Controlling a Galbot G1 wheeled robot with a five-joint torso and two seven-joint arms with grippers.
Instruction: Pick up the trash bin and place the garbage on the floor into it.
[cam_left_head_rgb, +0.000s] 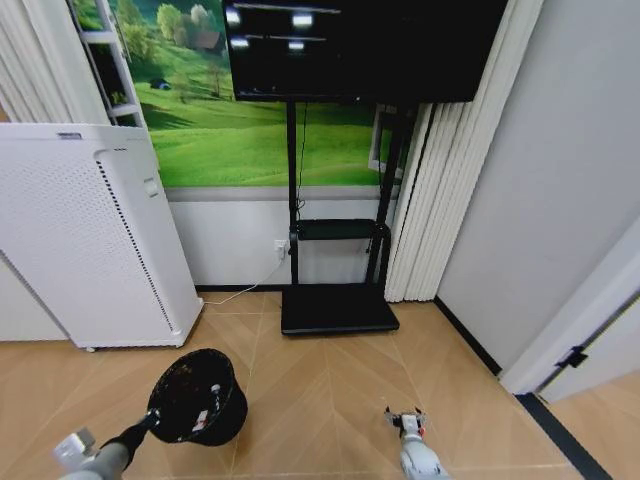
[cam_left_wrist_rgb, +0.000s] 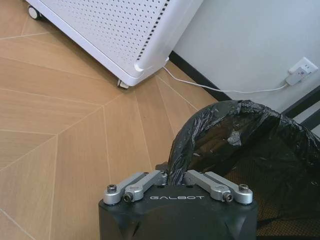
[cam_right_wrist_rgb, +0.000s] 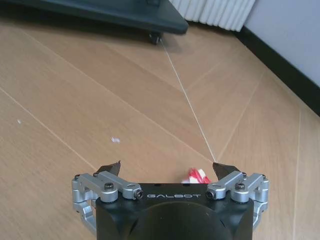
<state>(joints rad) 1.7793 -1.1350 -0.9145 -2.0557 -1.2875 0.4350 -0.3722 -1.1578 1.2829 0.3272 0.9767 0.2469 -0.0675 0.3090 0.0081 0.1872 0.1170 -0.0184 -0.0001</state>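
The purifier (cam_left_head_rgb: 95, 235) stands at the wall on the left, the TV stand (cam_left_head_rgb: 338, 300) right of it. The bin (cam_left_head_rgb: 195, 398) (black liner, tilted, small scraps inside) hangs over the floor, the left gripper (cam_left_wrist_rgb: 172, 176) clamped shut on its rim. The right gripper (cam_right_wrist_rgb: 167, 169) hovers wide open, holding nothing, above a red-and-white scrap (cam_right_wrist_rgb: 196, 176)

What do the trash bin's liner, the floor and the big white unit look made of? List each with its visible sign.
Trash bin liner: thin black plastic film, glossy and crinkled over the rim where the left pincer grips it.
Floor: wood or wood-look laminate planks, light matte, with grain and angled seams.
White unit: probably moulded plastic, smooth matte, with a fine perforated grille.
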